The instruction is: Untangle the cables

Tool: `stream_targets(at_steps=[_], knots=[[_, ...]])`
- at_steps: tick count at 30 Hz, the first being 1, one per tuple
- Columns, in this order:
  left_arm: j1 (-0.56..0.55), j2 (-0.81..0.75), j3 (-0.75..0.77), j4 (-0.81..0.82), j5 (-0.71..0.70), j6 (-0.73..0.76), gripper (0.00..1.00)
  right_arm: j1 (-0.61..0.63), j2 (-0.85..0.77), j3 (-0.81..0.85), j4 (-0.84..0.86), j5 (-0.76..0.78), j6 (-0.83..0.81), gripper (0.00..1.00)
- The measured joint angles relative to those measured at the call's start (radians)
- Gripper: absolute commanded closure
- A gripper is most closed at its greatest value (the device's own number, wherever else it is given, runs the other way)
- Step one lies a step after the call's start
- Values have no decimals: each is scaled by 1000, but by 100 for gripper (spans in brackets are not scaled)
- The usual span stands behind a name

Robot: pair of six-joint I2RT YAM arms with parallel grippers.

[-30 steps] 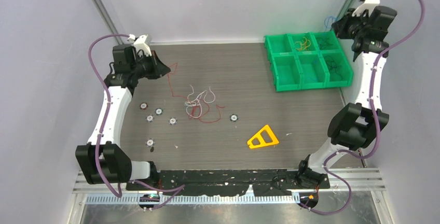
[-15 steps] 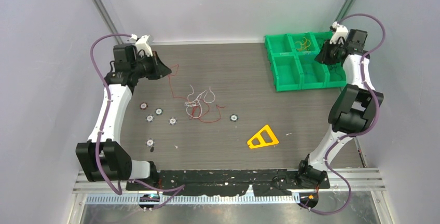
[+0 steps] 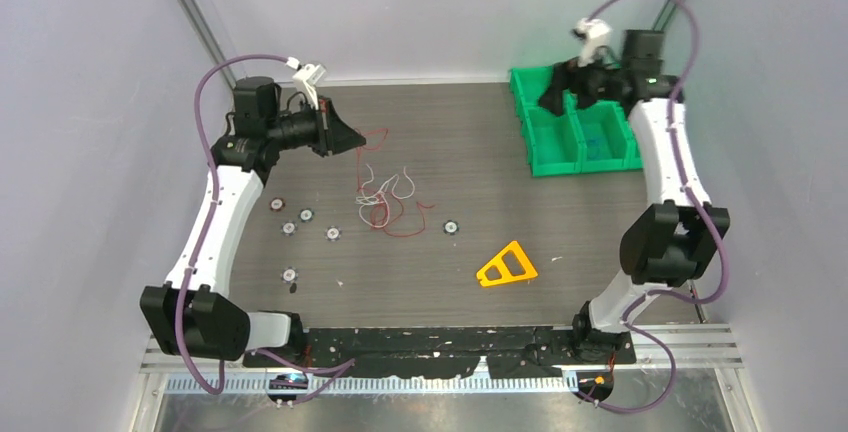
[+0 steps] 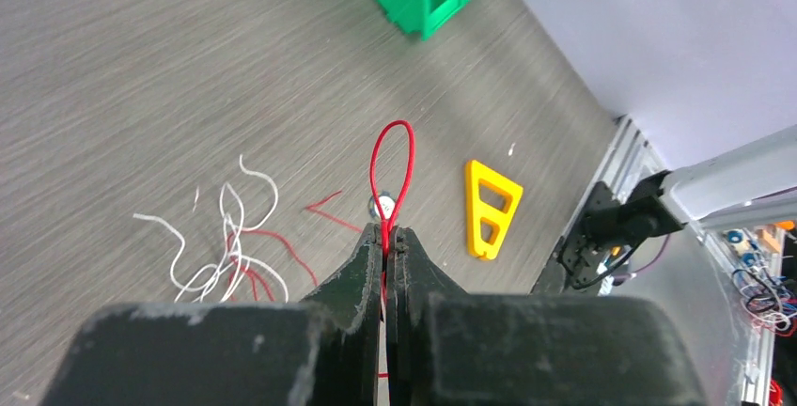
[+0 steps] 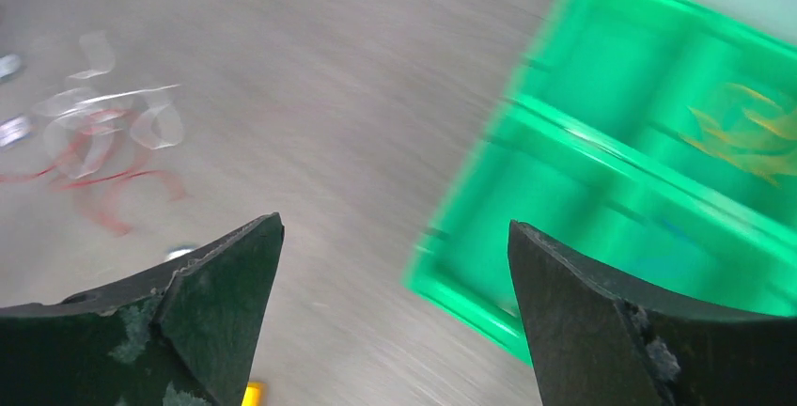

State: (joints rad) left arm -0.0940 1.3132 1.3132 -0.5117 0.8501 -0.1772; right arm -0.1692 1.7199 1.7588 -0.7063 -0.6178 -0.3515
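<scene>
On the left, the left hand point(image 4: 387, 234) is pinched shut on a red cable point(image 4: 393, 157), whose loop pokes out past the fingertips, raised above the tabletop point(image 3: 470, 132). Just right of it, a clump of white and red cables point(image 3: 385, 202) lies mid-tabletop, so I'd judge the job partly done, with that clump left to separate. I can't tell whether the held cable is free of it. Further right, the right hand point(image 5: 395, 237) hovers wide open and empty by the green bin tray point(image 3: 540, 167), where yellow-orange cables point(image 5: 742, 129) already sit in a far compartment. The right arm hides much of the tray from above, and the wrist view is smeared.
</scene>
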Motion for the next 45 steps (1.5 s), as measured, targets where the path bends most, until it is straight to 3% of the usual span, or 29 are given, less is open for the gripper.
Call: stream_targets(at_steps=[6, 13, 23, 34, 38, 41, 42, 44, 45], knots=[[3, -35, 50, 53, 100, -55, 100, 401, -42, -175, 123, -94, 85, 0], [3, -129, 30, 58, 182, -50, 100, 650, 241, -77, 257, -102, 167, 2], [3, -151, -15, 5, 182, -4, 100, 849, 581, 181, 332, -62, 198, 5], [3, -159, -15, -80, 179, 75, 100, 972, 633, 212, 254, 9, 92, 1], [3, -166, -18, -95, 173, 92, 100, 996, 665, 216, 219, 95, 50, 15], [3, -186, -38, -97, 158, 107, 100, 1001, 677, 217, 204, 145, 27, 39], [3, -190, -43, -98, 156, 108, 100, 1000, 677, 218, 203, 163, 23, 57], [3, -204, -58, -100, 144, 109, 100, 997, 677, 218, 198, 192, 13, 79], [4, -212, -67, -100, 138, 109, 100, 996, 677, 219, 196, 204, 16, 85]])
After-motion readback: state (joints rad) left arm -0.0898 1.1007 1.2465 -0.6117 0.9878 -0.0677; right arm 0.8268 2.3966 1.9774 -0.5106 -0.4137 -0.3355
